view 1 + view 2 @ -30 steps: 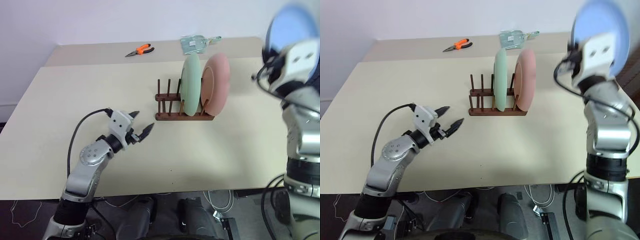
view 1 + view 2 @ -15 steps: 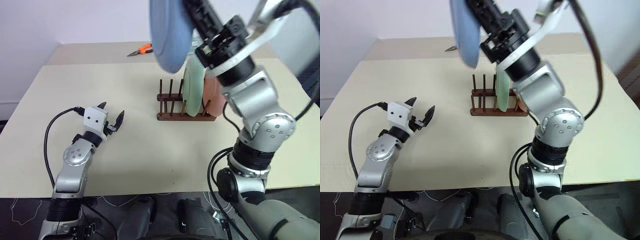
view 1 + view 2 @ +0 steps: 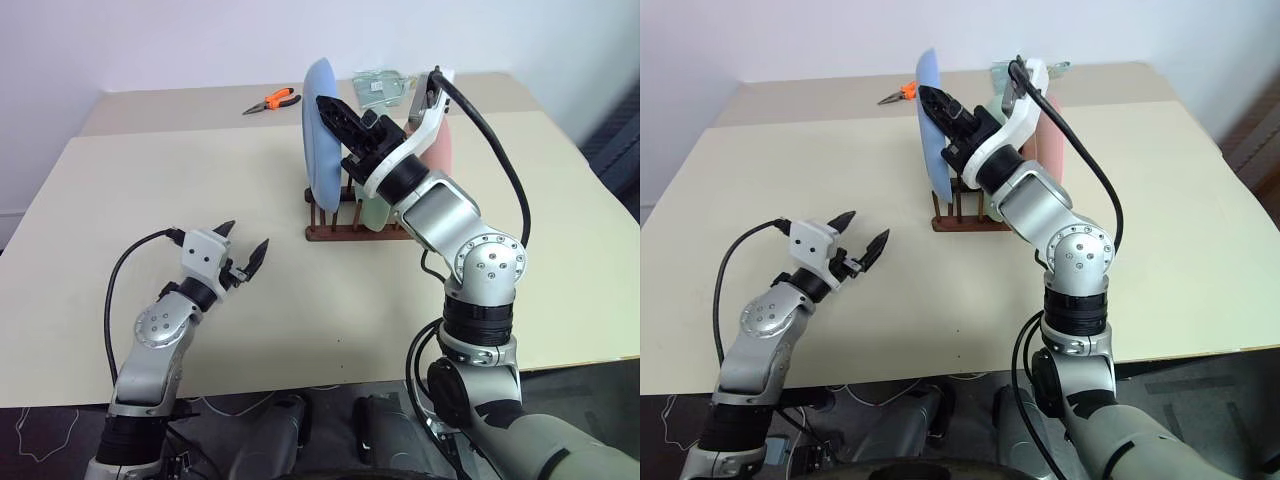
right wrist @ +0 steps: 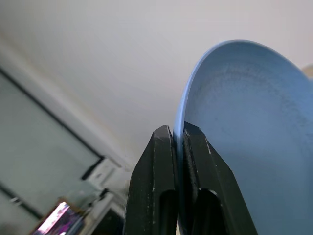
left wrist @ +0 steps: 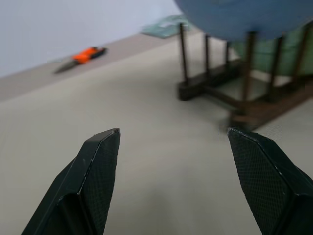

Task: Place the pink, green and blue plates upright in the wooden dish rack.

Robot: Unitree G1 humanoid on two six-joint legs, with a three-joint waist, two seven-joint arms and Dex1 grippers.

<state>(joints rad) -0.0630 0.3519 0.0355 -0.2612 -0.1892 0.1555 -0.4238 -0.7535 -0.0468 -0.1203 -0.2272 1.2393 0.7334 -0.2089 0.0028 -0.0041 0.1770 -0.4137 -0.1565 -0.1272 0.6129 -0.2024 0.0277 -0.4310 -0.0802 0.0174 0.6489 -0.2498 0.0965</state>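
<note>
My right gripper (image 3: 337,110) is shut on the rim of the blue plate (image 3: 320,130), pinching it between both fingers (image 4: 164,147). The plate stands nearly upright over the left end of the wooden dish rack (image 3: 345,232), its lower edge just below the peg tops (image 5: 244,14). To its right, the green plate (image 3: 372,212) and the pink plate (image 3: 442,150) stand upright in the rack, partly hidden by my right arm. My left gripper (image 3: 245,236) is open and holds nothing, low over the table to the left of the rack and in front of it.
Orange-handled pliers (image 3: 275,100) lie at the table's back, left of the rack. A clear plastic item (image 3: 380,88) sits behind the rack. Bare beige table (image 3: 150,180) spreads to the left and in front.
My right arm has swung the blue plate from the far right, leftward, rolling it upright over the rack's left end. The left gripper shifted slightly and stays open.
</note>
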